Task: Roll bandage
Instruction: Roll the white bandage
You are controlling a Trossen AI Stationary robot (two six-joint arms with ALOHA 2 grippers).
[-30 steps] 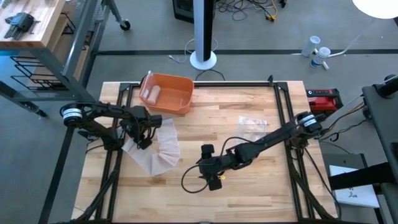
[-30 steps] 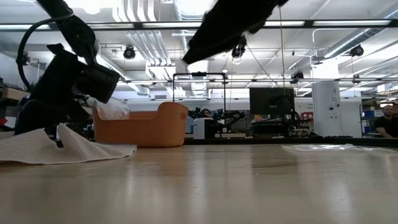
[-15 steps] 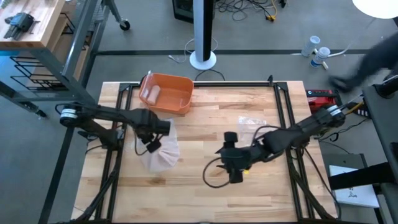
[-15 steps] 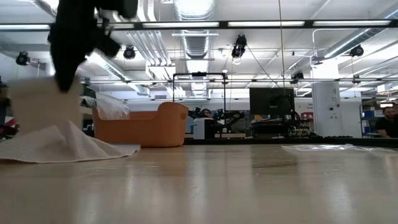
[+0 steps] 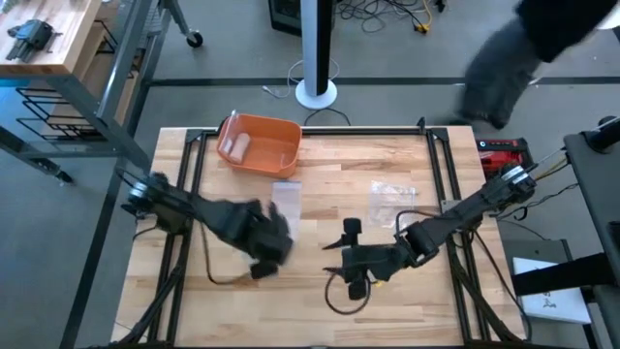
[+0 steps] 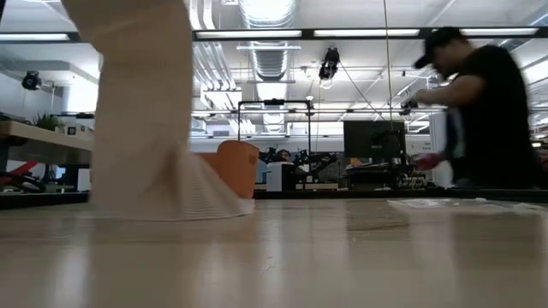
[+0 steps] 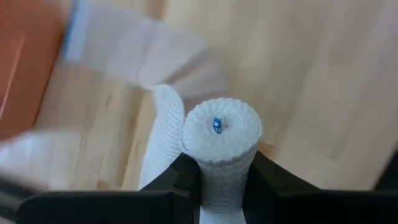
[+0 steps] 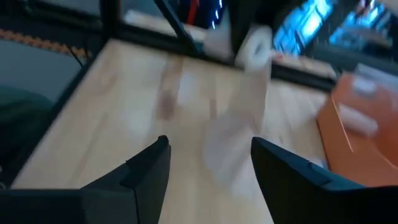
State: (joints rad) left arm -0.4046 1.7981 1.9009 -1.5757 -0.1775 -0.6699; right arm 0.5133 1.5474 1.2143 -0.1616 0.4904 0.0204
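A white bandage is partly rolled. Its roll (image 7: 221, 129) sits between the fingers of my left gripper (image 7: 222, 171), which hangs blurred over the table's middle left (image 5: 269, 244). The loose tail (image 5: 286, 194) runs from the roll toward the far edge. In the low view the tail (image 6: 144, 111) hangs as a broad strip whose lower end (image 6: 184, 204) lies spread on the table. To the right of the roll my right gripper (image 5: 351, 258) stands open with nothing between its fingers (image 8: 208, 155). My left gripper pinches the roll's round side wall (image 7: 219, 177) between its two fingers. The roll lies across the fingers and its end face (image 7: 221, 124) is turned toward the wrist camera. The roll is lifted clear, and the tail (image 7: 163, 140) leaves its side and trails down to the table.
An orange basket (image 5: 262, 145) stands at the far left, also seen in the low view (image 6: 236, 168). A clear plastic wrapper (image 5: 392, 195) lies right of centre. A person (image 6: 479, 120) moves beyond the table's far right corner.
My left gripper has gone toward the table's near edge and right with the roll. The bandage, a crumpled heap a second ago, is now drawn out into a long strip. My right gripper has shifted toward the right edge. A person has walked in behind the table.
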